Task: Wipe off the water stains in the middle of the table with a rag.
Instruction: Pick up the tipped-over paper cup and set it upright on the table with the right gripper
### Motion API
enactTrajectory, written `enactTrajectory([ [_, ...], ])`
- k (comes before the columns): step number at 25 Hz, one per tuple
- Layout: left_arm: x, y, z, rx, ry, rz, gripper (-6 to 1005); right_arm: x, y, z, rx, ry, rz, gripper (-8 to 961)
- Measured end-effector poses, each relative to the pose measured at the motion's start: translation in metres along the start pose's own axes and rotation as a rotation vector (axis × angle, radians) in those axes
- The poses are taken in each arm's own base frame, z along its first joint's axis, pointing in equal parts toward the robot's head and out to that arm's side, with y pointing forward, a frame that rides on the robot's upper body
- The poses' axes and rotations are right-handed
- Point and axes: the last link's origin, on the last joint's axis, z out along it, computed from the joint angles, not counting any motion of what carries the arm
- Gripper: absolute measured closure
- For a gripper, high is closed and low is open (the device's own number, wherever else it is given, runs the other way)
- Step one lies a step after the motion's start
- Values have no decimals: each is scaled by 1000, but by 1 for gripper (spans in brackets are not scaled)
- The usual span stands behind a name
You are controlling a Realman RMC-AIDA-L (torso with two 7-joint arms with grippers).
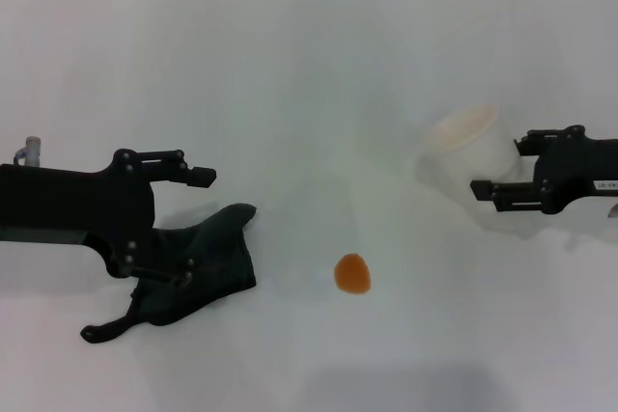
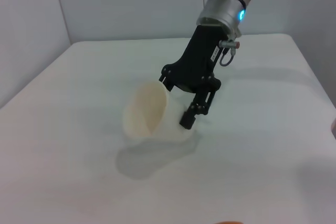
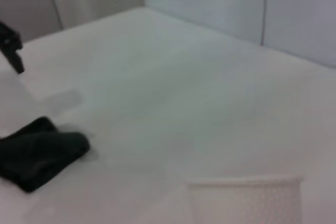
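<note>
I see the small glossy orange blob of water stains mid-table, toward the near edge. My left gripper, fingers spread, hovers above the crumpled dark grey rag leftward. My right gripper pinches the whitish translucent cup rightward.

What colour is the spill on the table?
Orange: the water stains are one small glossy blob on the white table, clearest in the head view.
</note>
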Motion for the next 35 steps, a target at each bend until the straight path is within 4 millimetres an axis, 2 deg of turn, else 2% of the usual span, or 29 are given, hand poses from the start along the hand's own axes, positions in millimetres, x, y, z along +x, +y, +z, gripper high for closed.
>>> enactTrajectory([
  [7,-1,1,0,1,0,-6,135,26,-11,-9,50,-75,48,251],
  [14,0,1,0,2,5,-6,136,49,-17,-8,115,-98,59,251],
  [35,-1,1,0,1,2,-11,139,65,-11,-7,126,-133,19,251],
])
